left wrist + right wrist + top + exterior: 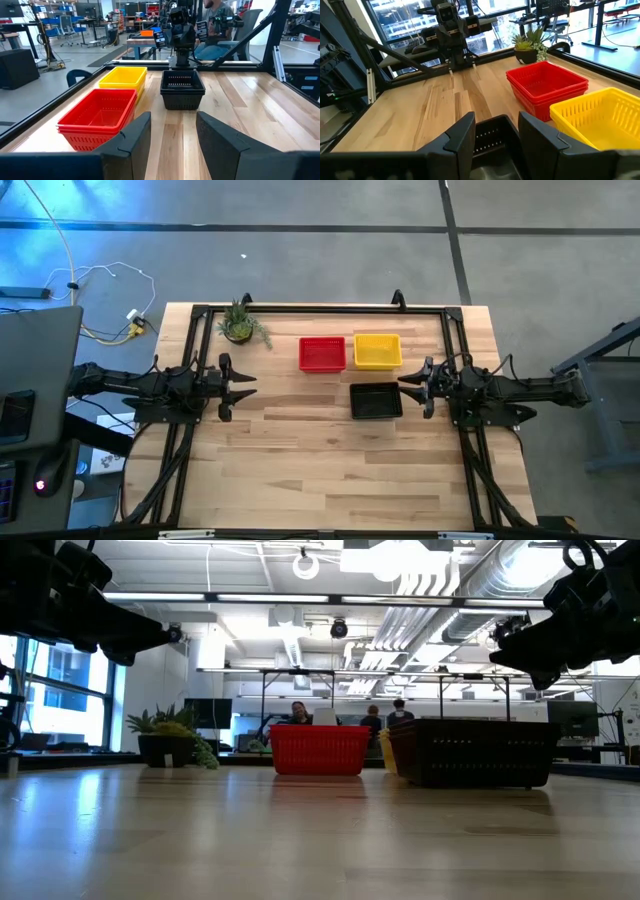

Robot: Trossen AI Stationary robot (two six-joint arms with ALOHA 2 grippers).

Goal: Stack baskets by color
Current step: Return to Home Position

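Three baskets stand on the wooden table: a red one (322, 353) and a yellow one (377, 350) side by side toward the far edge, and a black one (376, 400) just nearer. In the left wrist view the red basket (100, 117) shows stacked rims, so it holds more than one. My left gripper (243, 385) hovers open and level at the table's left side, far from the baskets. My right gripper (408, 387) hovers open and level at the right, its fingers (462, 137) just beside and above the black basket (492, 142), touching nothing.
A small potted plant (240, 325) stands at the far left of the table. A black frame (320, 308) runs along the far edge and both sides. The near half of the table (330, 470) is bare wood. People sit at desks in the room beyond.
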